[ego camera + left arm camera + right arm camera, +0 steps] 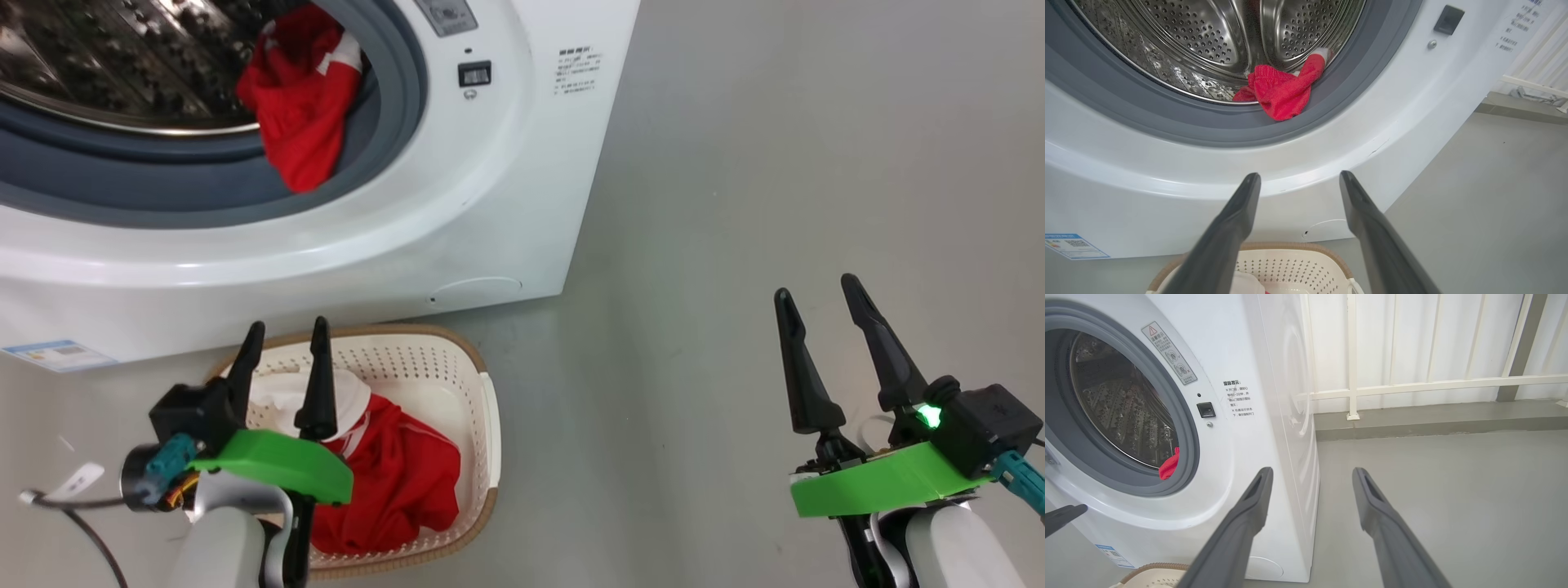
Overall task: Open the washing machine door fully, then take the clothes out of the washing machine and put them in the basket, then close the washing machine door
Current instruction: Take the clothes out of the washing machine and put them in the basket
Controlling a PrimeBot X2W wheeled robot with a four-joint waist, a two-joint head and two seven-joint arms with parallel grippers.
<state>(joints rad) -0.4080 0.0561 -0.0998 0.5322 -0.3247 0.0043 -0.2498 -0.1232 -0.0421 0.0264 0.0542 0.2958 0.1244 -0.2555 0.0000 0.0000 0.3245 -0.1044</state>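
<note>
At 5 o'clock in the washing machine (506,163) mouth, red garment (302,106) droops over grey seal (204,192); second garment (392,482) in basket (488,412). Likely soft, light, floppy: pinch a bunched fold. Left gripper (287,323) above basket, right gripper (816,286) at 3 o'clock, both wide, empty.

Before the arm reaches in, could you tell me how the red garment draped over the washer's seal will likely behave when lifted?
Probably floppy: the red garment sags in folds over the grey seal, so it should dangle from a pinch. Likely light: thin cloth. It might drag on the seal.
</note>
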